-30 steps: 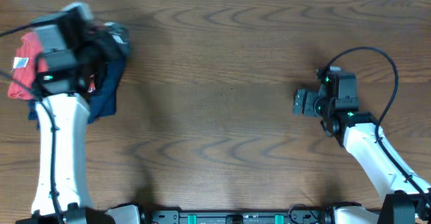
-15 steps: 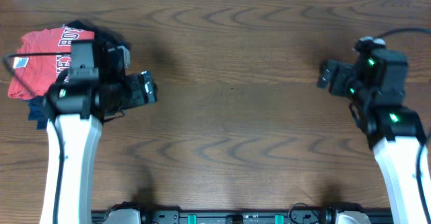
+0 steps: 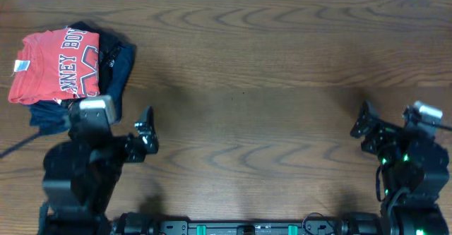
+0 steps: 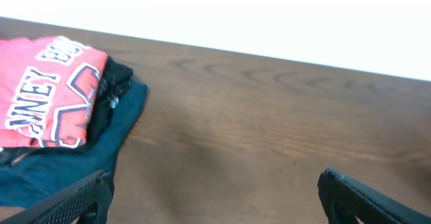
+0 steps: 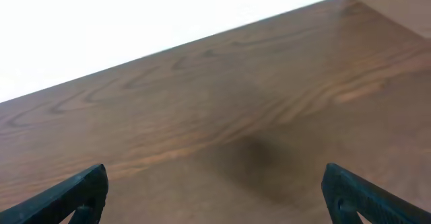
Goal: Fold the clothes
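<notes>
The coral-red T-shirt [image 3: 53,67] lies folded at the table's far left, on top of a stack of dark garments, white lettering up and white tag at its left edge. It also shows in the left wrist view [image 4: 47,93]. My left gripper [image 3: 147,130] is open and empty, near the front left, well clear of the stack; its fingers frame bare wood in the left wrist view [image 4: 215,190]. My right gripper [image 3: 366,128] is open and empty at the front right, over bare wood in the right wrist view [image 5: 215,187].
Under the red shirt lie a black shirt [image 3: 109,48] and navy blue folded garments [image 3: 116,83], also seen in the left wrist view [image 4: 87,160]. The brown wooden table [image 3: 247,87] ends at a white far edge.
Both arms have pulled back toward the front edge of the table. The left arm moved off the stack, leaving the red shirt lying folded on top.
</notes>
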### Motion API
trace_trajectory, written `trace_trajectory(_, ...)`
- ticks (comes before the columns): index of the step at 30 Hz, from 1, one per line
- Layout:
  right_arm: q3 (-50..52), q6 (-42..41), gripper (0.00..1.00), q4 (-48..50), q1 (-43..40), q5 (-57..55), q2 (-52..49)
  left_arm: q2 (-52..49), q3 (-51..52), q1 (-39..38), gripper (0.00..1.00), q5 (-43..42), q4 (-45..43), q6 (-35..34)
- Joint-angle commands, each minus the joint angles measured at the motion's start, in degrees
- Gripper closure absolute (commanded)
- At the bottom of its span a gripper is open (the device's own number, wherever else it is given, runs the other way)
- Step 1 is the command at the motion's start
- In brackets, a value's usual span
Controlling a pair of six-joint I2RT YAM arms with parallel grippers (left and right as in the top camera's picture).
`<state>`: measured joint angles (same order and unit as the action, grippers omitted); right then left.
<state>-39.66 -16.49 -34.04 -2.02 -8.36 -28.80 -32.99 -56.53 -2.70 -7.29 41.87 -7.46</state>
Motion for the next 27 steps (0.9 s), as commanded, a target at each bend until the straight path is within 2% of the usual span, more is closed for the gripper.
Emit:
trace_trajectory(1,2.0,-1.5,0.01,-2.5,-0.4,-2.8,2.0,2.5,0.8,-0.2,0.02,0.9,-0.2,0.1)
trace_trajectory(8,2.0,-1.5,0.01,-12.6,-0.4,-1.7,1.9,3.1,0.8,-0.2,0.02,0.9,0.5,0.1)
trace_trajectory(16,2.0,-1.5,0.01,-22.4,-0.4,-1.7,1.9,3.1,0.8,-0.2,0.02,0.9,5.8,0.1)
trace_trajectory(23,2.0,-1.5,0.01,-25.1,-0.4,-1.7,1.9,3.1,0.8,-0.2,0.02,0.9,10.4,0.1)
trace_trajectory(27,2.0,-0.8,0.01,-22.0,-0.4,-0.5,1.9,3.1,0.8,-0.2,0.02,0.9,12.4,0.1)
